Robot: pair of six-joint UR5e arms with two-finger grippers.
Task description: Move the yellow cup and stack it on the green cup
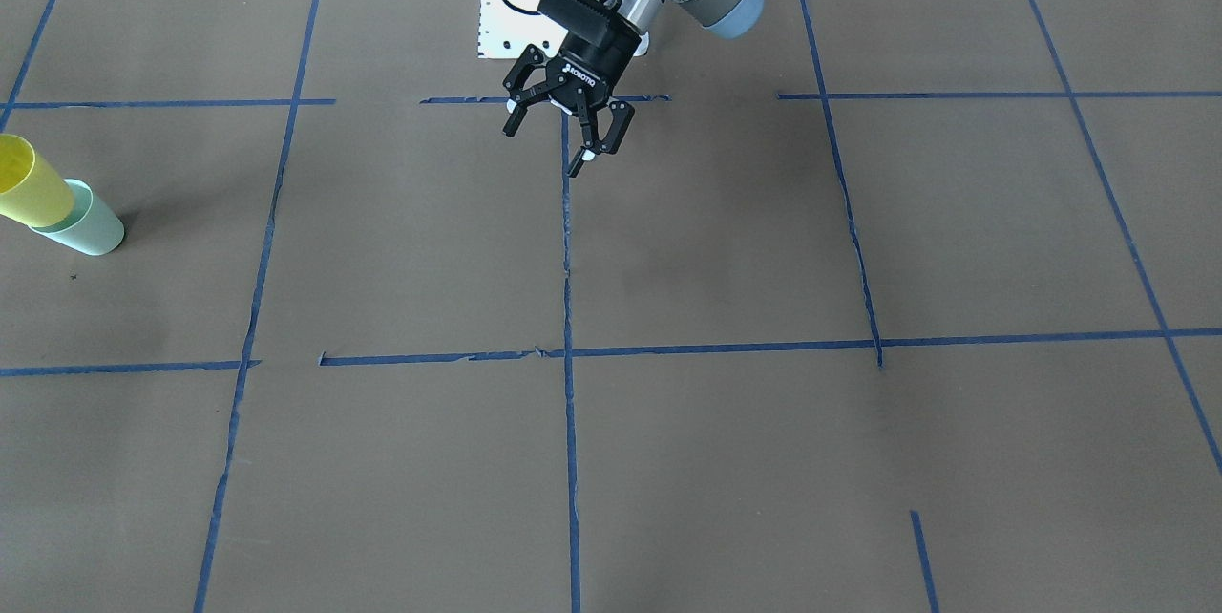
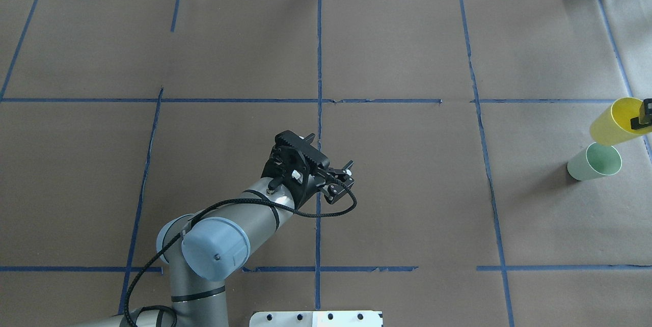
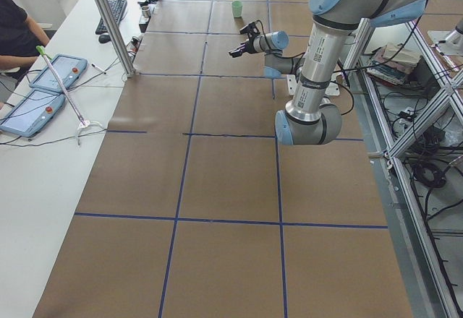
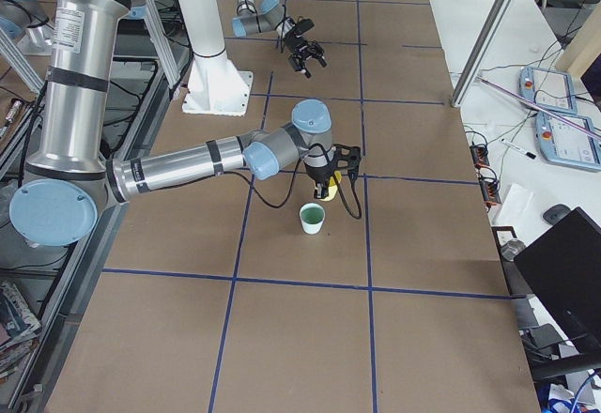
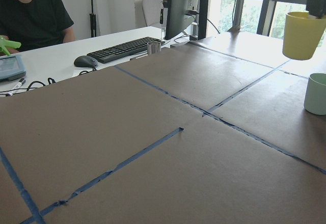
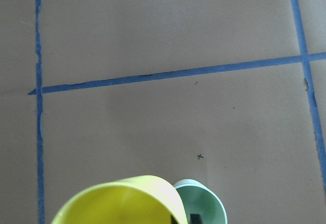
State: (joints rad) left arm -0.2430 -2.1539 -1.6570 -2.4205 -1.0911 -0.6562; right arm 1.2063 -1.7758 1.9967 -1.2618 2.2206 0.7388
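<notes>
The yellow cup [image 2: 614, 122] hangs tilted in the air in my right gripper [image 2: 643, 114], which is shut on its rim. It is just above and beside the green cup [image 2: 595, 162], which stands upright and open on the table. In the left wrist view the yellow cup [image 5: 301, 34] is higher than the green cup [image 5: 316, 94] and apart from it. In the right wrist view the yellow cup [image 6: 122, 203] partly hides the green cup [image 6: 201, 203]. My left gripper [image 1: 563, 131] is open and empty, above the table's middle, far from both cups.
Blue tape lines mark a grid on the brown table. The white base plate [image 2: 316, 318] lies at the robot's edge. An operator [image 5: 35, 10] sits at a side desk with a keyboard [image 5: 127, 48] and tablets [image 3: 43, 90]. A metal post [image 4: 484, 38] stands at the table's edge.
</notes>
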